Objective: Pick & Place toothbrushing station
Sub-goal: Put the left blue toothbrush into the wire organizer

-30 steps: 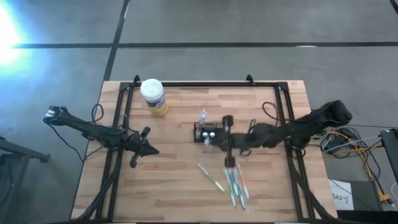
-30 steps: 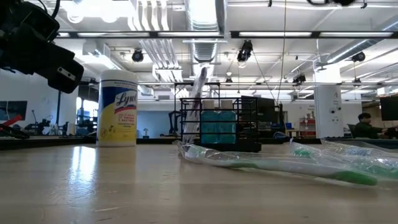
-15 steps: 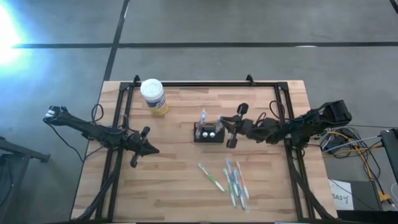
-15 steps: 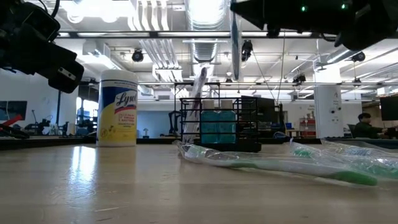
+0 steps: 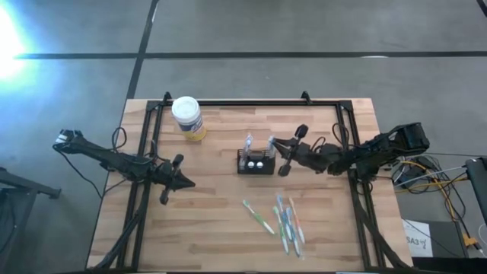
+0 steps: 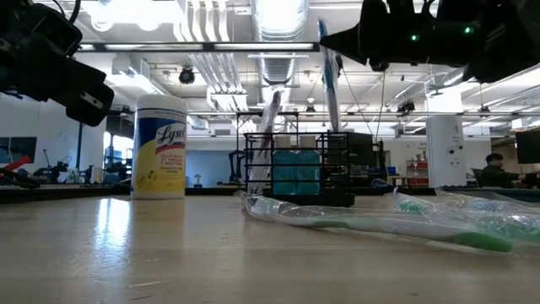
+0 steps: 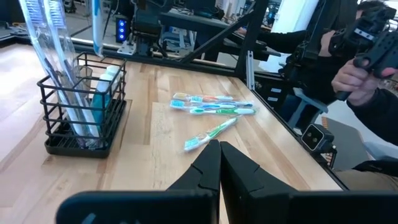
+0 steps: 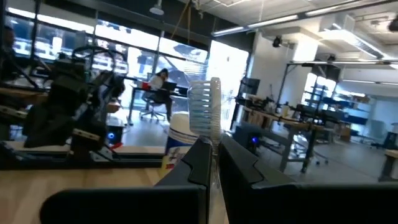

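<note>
Table (image 5: 221,221): wooden, black-framed.
Toothbrushing station (image 5: 255,162): table's middle.
Right gripper (image 5: 274,144): reaching in low, clamped on wrapped toothbrush (image 6: 327,72) above station's right end.
Left gripper (image 5: 188,183): closed, empty, left side.

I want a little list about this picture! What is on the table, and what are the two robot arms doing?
holder: black wire toothbrush holder mid-table, one wrapped toothbrush already standing in it
right end effector: shut on a wrapped toothbrush, held upright just above the holder
left end effector: shut, empty, waiting at the table's left side
loose toothbrushes: wrapped pile lying flat on the table, nearer the front edge than the holder
wipes jar: white-lidded canister near the back left corner
</note>
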Robot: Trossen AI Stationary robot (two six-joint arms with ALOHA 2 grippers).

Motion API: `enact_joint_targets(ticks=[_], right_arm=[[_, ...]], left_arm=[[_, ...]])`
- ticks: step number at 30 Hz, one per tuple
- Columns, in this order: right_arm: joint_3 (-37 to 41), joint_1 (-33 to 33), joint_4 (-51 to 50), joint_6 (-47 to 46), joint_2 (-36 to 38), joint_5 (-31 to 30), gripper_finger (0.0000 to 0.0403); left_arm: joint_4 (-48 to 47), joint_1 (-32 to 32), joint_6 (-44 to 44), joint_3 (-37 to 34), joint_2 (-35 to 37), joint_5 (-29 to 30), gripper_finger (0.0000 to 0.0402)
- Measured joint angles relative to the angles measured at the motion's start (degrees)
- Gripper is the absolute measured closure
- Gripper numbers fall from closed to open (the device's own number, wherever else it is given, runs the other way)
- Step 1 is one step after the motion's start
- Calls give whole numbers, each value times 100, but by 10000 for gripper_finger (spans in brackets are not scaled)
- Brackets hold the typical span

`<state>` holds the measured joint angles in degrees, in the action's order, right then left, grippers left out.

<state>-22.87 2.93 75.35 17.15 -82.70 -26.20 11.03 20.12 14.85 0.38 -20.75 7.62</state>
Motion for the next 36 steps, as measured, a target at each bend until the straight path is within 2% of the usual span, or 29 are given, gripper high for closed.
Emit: enact_joint_targets(ticks=[9, 17, 21, 36], right_arm=[[20, -17, 122, -197, -144, -98, 390], [37, -63, 1451, 6, -1286, -168, 390], [-16, -58, 1460, -22, -1561, -370, 390], [-11, -58, 1453, -623, -2176, -404, 390]], left_arm=[[4, 0, -13, -2, 0, 103, 396], [4, 2, -11, 0, -2, 131, 396], [2, 0, -10, 0, -2, 131, 396], [-48, 1, -26, 0, -7, 129, 396]])
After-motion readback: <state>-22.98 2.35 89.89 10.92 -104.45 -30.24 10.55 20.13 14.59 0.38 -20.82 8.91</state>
